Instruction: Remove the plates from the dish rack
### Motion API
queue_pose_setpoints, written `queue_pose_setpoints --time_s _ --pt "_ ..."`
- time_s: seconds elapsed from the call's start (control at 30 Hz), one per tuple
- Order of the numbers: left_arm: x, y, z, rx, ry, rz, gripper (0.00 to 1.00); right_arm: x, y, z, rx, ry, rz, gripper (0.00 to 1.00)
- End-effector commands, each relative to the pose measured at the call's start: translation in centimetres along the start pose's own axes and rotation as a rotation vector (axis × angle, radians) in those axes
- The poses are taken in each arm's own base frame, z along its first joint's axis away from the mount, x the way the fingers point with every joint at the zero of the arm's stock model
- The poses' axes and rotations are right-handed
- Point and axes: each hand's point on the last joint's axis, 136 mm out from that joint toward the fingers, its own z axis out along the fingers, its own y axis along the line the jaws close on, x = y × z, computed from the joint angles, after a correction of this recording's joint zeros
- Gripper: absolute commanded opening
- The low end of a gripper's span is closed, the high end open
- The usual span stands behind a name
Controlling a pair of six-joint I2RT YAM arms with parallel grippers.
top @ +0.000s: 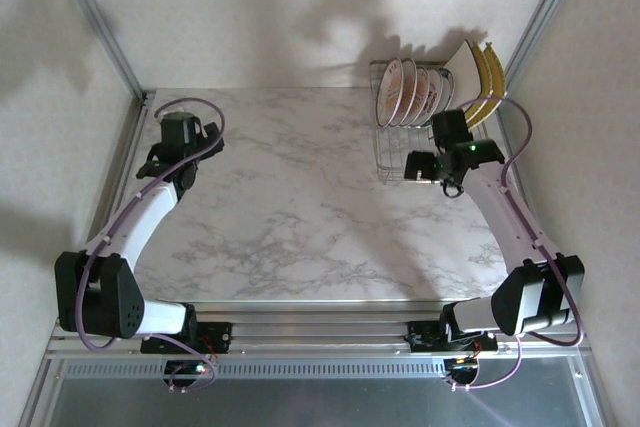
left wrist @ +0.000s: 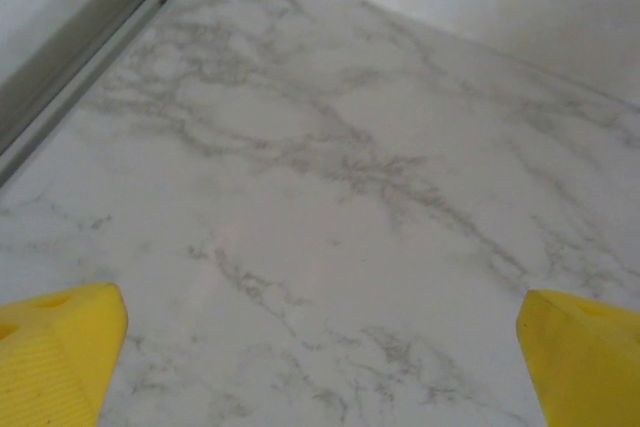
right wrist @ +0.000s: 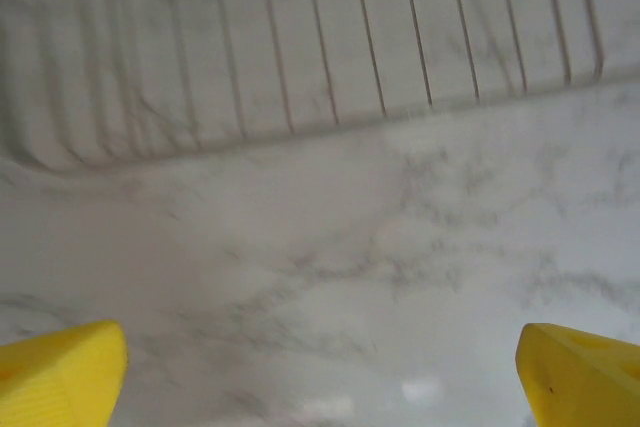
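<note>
The silver wire dish rack point(top: 400, 137) stands at the back right of the marble table. Several small round white plates with dark patterned rims point(top: 405, 89) stand upright in it, and larger square plates, white and yellow point(top: 482, 72), lean behind them. My right gripper point(top: 425, 165) hovers over the rack's near end, open and empty; in the right wrist view its yellow fingertips point(right wrist: 60, 372) frame bare marble, with the rack's wire edge point(right wrist: 300, 137) just beyond. My left gripper point(top: 160, 162) is open over the table's left side, yellow fingertips point(left wrist: 55, 352) wide apart with nothing between them.
A metal frame rail point(left wrist: 80, 47) runs along the table's left edge. Walls close in the back and both sides. The marble table point(top: 290, 217) stretches between the two arms.
</note>
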Motion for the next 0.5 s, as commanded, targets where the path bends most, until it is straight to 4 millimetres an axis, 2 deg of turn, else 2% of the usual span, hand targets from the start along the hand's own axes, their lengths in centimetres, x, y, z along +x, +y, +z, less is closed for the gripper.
queue_pose_setpoints --time_s 0.0,0.1,0.23,0.37,0.47 --pt "-3.3 -1.7 -0.7 0.052 -0.090 0.025 1.00 -4.4 1.5 -0.7 -0.019 -0.079 -0.050 0.99" --pt "-4.8 -3.1 -0.3 0.082 -0.125 0.072 1.00 -8.2 3.2 -0.3 -0.039 -0.125 -0.091 0.99" --pt "-6.2 -4.3 -0.3 0.116 -0.185 0.133 1.00 -12.4 5.3 0.3 -0.047 -0.192 -0.149 0.99" --pt "-6.5 -5.6 -0.7 0.183 -0.203 0.179 1.00 -15.8 7.0 1.2 -0.065 -0.256 -0.187 0.99" --pt "-6.1 -6.2 0.1 0.194 -0.113 0.177 0.99 -18.0 8.0 2.1 -0.057 -0.274 -0.215 0.97"
